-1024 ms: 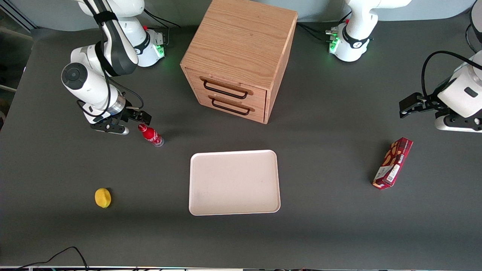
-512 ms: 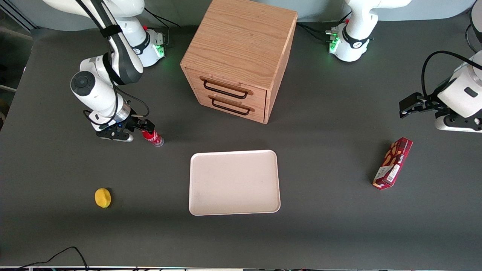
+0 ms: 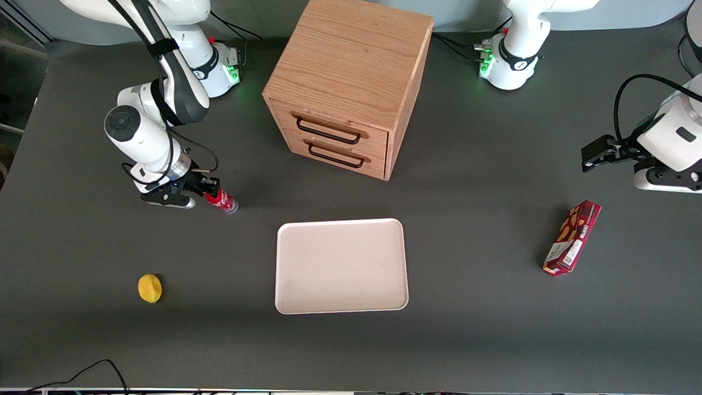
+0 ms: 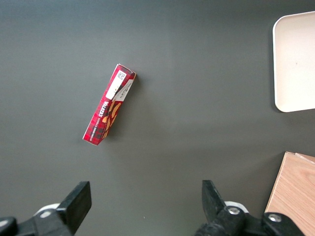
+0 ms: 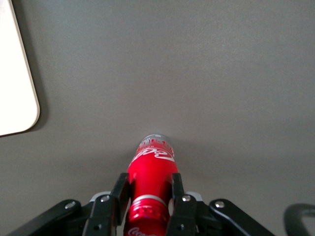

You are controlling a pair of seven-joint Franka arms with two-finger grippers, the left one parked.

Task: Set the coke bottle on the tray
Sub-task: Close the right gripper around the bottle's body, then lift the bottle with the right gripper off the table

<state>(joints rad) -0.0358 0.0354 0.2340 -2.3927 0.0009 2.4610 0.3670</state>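
Observation:
The coke bottle [image 3: 226,202], small and red with a clear base, stands on the dark table, farther from the front camera than the tray and toward the working arm's end. My right gripper [image 3: 211,195] is at the bottle's neck and shoulder. In the right wrist view the gripper [image 5: 148,186] has both fingers [image 5: 120,192] pressed against the sides of the red bottle [image 5: 153,161], with the cap between them. The pale cream-pink tray [image 3: 283,236] lies flat and bare in the middle of the table; its rounded corner shows in the right wrist view [image 5: 17,78].
A wooden two-drawer cabinet [image 3: 351,82] stands farther back than the tray. A yellow lemon [image 3: 149,288] lies near the working arm's end, nearer the front camera. A dark red snack box [image 3: 572,237] lies toward the parked arm's end.
My gripper came down and forward onto the bottle's top, and its fingers have closed on the neck. The bottle has stayed in place on the table.

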